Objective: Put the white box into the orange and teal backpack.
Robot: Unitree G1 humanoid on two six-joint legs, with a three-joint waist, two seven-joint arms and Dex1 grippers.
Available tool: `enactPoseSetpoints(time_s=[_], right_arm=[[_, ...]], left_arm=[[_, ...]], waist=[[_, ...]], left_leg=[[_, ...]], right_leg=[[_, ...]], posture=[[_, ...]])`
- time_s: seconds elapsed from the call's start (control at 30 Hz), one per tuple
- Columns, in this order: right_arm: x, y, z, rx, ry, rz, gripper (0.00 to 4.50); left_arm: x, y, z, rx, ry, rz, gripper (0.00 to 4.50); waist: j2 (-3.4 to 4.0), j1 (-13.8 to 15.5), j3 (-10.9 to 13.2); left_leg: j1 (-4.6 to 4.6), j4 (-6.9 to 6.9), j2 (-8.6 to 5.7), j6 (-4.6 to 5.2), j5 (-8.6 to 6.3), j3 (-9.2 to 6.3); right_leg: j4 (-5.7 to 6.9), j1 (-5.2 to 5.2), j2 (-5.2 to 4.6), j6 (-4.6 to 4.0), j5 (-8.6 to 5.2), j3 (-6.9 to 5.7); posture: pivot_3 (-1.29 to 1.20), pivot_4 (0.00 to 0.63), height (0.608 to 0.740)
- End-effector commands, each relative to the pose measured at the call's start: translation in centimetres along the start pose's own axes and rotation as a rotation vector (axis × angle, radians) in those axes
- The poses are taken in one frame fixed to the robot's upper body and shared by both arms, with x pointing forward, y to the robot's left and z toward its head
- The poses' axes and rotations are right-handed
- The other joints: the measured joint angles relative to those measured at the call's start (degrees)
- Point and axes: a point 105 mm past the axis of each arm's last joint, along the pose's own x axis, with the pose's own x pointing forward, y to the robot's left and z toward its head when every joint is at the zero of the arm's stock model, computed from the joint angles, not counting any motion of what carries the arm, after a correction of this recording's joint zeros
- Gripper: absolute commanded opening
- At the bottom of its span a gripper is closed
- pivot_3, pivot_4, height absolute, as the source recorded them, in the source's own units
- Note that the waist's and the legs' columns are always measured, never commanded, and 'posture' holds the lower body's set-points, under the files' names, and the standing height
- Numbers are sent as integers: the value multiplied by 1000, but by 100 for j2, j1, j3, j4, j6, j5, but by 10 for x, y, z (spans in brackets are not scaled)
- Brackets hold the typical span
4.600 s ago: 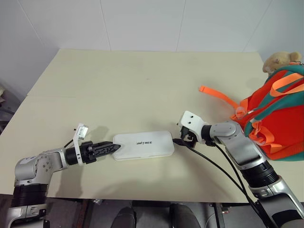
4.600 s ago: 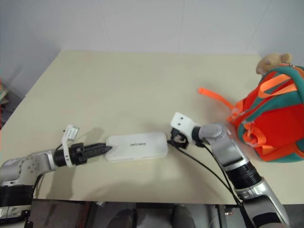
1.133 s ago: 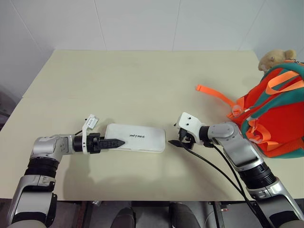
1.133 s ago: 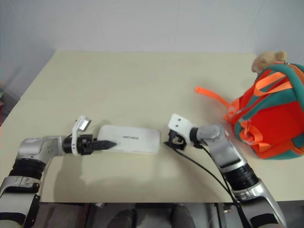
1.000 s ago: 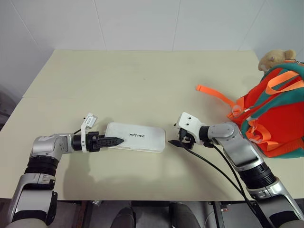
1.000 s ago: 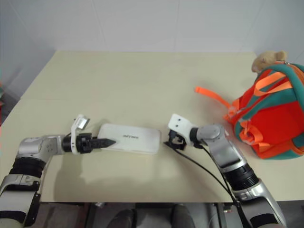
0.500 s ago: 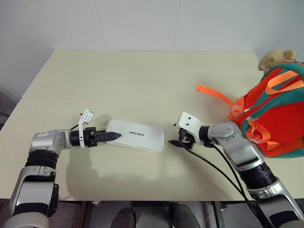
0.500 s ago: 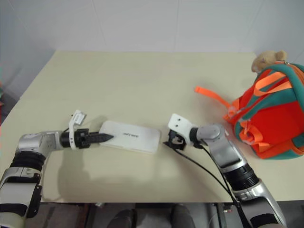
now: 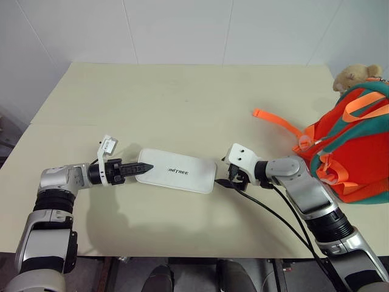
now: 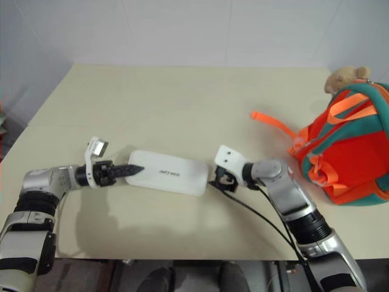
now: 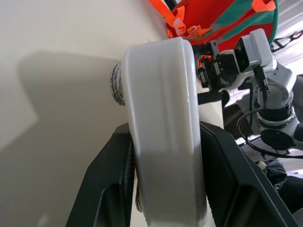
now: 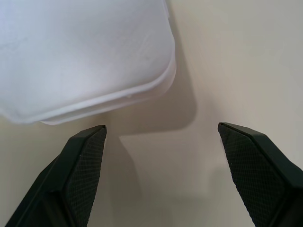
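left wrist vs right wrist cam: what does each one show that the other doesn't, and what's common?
Left wrist view: the left gripper with a black finger on each face of the white box, seen end-on; beyond it, the orange and teal backpack and the right gripper.

Right wrist view: the right gripper's own fingers spread wide, nothing between them, with the box's rounded corner just ahead and its shadow on the table.

Both: the white box and the cream table.

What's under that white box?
The beige table. The left pincer clamps the white box at one end, and that end looks raised a little off the table. What lies beneath its middle is covered.
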Motion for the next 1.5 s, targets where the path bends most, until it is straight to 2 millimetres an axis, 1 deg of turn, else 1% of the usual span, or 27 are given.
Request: enactPoseSetpoints(time_s=[0.03,0.13,0.3,0.33,0.47,0.5,0.63,0.7,0.87,1.03,1.13,1.37,1.5], right_arm=[[-6,-5,10,-34,-30,-23,4500],[-8,-5,9,-33,-28,-27,4500],[-9,-6,6,-26,-18,-35,4500],[-10,-7,5,-25,-16,-36,4500],[-11,-8,4,-25,-12,-38,4500],[-11,-8,4,-26,-11,-38,4500],[-10,-10,5,-28,-11,-39,4500],[-10,-10,5,-29,-11,-39,4500],[-13,-10,3,-26,-5,-43,4500],[-17,-12,0,-12,1,-66,4500],[-20,-14,-3,-3,6,-80,4500],[-30,-18,-10,24,17,-129,4500],[-37,-26,-7,47,-17,-203,4500]], left_arm=[[-6,4,0,10,6,60,1544],[-6,-1,6,9,-34,43,1461],[-9,-9,20,-9,-148,13,1357],[-8,-10,19,-14,-154,13,1351],[-4,-6,-5,-35,-62,41,1347],[-3,-6,-8,-36,-50,43,1340],[1,-4,-11,-23,-27,65,1336],[2,-5,-10,-21,-29,71,1336],[6,-5,-5,5,-46,88,1335],[12,-22,12,2,-132,8,1335],[13,-27,22,-30,-204,-25,1333],[15,-34,30,-92,-373,-81,1327],[16,-40,31,-138,-465,-118,1326]], waist=[[0,0,0],[0,-1,0],[0,-3,0],[0,-9,0],[0,-8,0],[0,-5,0],[0,47,0],[0,65,0],[-1,96,0],[-1,130,0],[-1,129,0],[-1,125,0],[-1,131,1]], left_leg=[[0,4,0,0,0,0],[0,9,0,1,-1,-1],[0,11,0,1,-1,-2],[0,11,0,1,-1,-2],[-1,7,0,-3,1,-1],[-1,7,0,-9,5,-1],[-4,9,-1,-13,6,-1],[-4,12,-1,2,-2,-1],[-3,16,-1,1,-1,-1],[-4,17,-1,1,-1,-1],[-5,17,-1,0,-1,-1],[-12,12,-1,-15,6,0],[-14,12,-1,-17,5,0]], right_leg=[[7,0,0,0,0,0],[12,0,0,0,0,0],[15,0,0,0,0,0],[14,0,0,0,0,0],[9,-2,0,0,0,2],[8,-2,0,0,-1,2],[3,0,-2,0,0,1],[2,2,-2,0,0,1],[-14,2,-2,0,0,1],[-14,1,-2,0,0,1],[-16,1,-2,0,0,1],[-11,-2,-2,1,0,1],[-17,-2,-3,3,1,1]], posture=[[0,150,740],[0,150,740],[0,150,740],[0,150,740],[0,150,740],[0,150,740],[0,150,740],[0,150,740],[0,150,740],[0,150,740],[0,150,740],[0,150,740],[0,150,740]])
